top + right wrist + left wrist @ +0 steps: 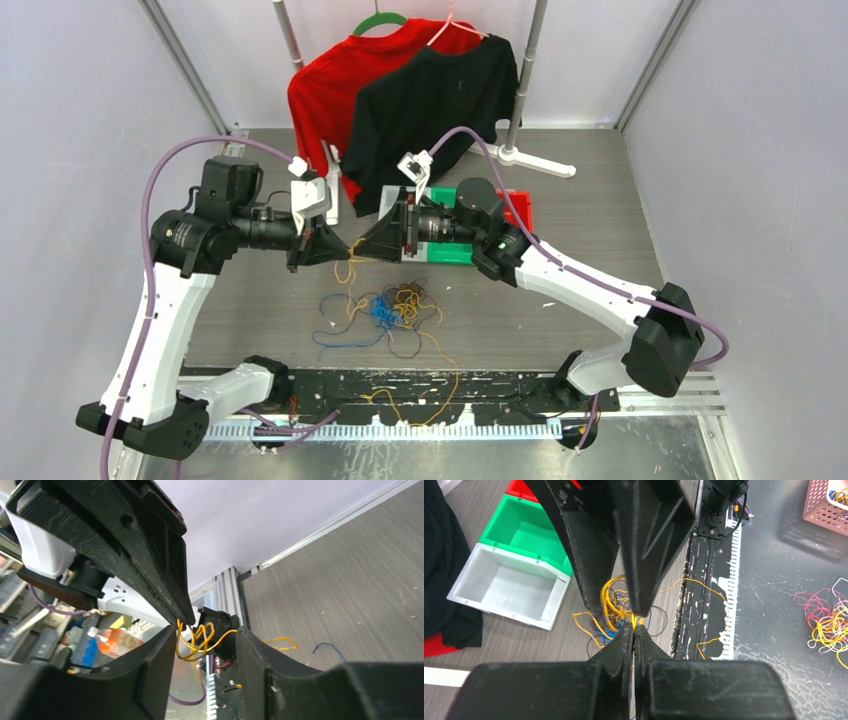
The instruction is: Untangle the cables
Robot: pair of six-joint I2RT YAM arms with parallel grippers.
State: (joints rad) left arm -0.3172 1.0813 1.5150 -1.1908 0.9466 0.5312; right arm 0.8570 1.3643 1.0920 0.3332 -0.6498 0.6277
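The left pincer (634, 626) has its fingers pressed fully together on a yellow-orange strand (200, 629), pinched right at the tips and held up off the tabletop (590, 230). Facing it tip to tip, the right pincer (205, 635) is partly open. Its two fingers flank the left pincer's tips, and the strand's loops hang in the gap between them, with no clear contact on either finger. Below both pincers, and slightly nearer the arm bases, lies the rest of the cables (395, 308), a loose knot of blue, yellow-orange and dark wires on the tabletop. The gripped strand drops from the pincer tips down into this knot. Another yellow-orange tail runs from the knot, away from the pincers, over the black rail (330, 385) at the near edge. A green bin (519, 527) and a white bin (499, 611) sit under the right arm, just behind its pincer.
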